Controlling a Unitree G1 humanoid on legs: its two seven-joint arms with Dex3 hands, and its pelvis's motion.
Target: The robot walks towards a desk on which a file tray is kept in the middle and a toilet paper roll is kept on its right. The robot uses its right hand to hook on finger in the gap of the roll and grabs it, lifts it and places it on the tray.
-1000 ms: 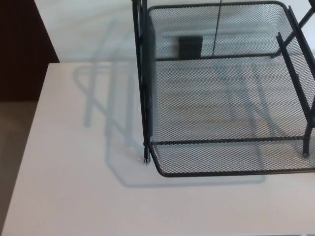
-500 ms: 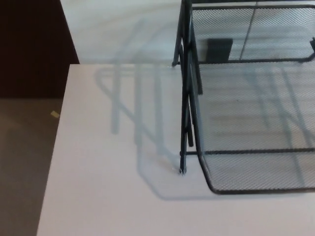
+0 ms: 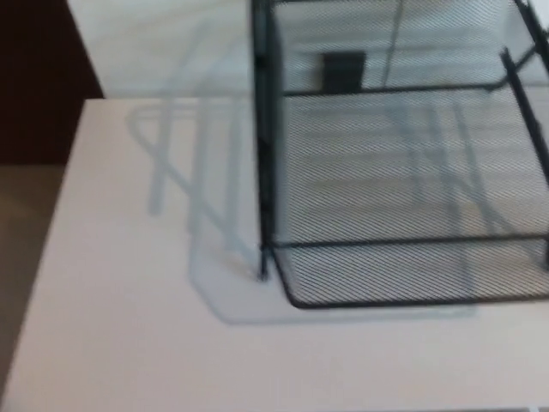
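- A pale, plain counter (image 3: 111,343) fills most of the head view. A dark panel (image 3: 34,77) stands past its far left corner, and a strip of brownish floor (image 3: 21,223) runs along its left edge. The whole picture is smeared with blur.
- Neither the right hand nor the left hand shows anywhere in the view, so I cannot tell how far open either one is or whether it holds anything.
- The black mesh file tray (image 3: 386,302) stands on the counter in the right half of the picture. Its near rim faces the camera and its right side is cut off by the edge. Its mesh floor looks empty as far as the blur allows.
- A soft grey shadow (image 3: 197,215) of the tray's frame lies on the counter just to its left.
- The toilet paper roll is not in view. By the task it should lie past the tray's right side, outside the picture, so its place relative to the hand cannot be read here.
- Judging from this, the approach step is in hand and no grasp has begun.
- The next move calls for bringing the roll into view on the right, then reaching with the right hand so that one finger can hook into the roll's hole.
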